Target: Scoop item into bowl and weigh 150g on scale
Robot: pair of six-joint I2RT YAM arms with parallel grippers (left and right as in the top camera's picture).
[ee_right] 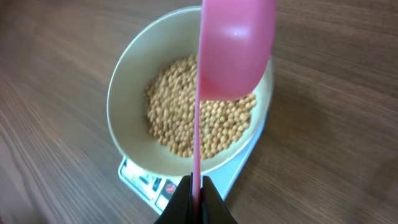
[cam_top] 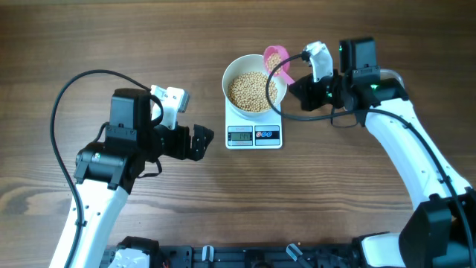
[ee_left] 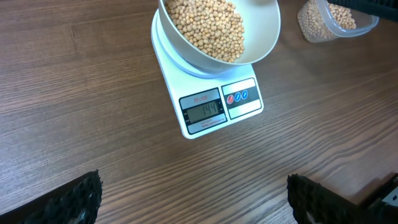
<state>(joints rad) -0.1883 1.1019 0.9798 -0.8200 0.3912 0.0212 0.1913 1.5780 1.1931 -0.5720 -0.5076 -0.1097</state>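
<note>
While the bowl (cam_top: 229, 74) of beans (cam_top: 251, 91) sits on the scale (cam_top: 253, 135) in the overhead view, the right end effector (cam_top: 296, 83), right of the scale, is clamped on a pink scoop (cam_top: 277, 59) above the bowl's rim. The left end effector (cam_top: 202, 141), left of the scale, gapes wide and empty.

Left wrist: the display seems to read just under target.

Right wrist: the scoop is tipped over the bowl. Tipping it too far could overshoot the weight or scatter beans onto the worktop.

Bowl (ee_left: 264, 34) holding beans (ee_left: 205, 25) sits on scale (ee_left: 177, 81).
</note>
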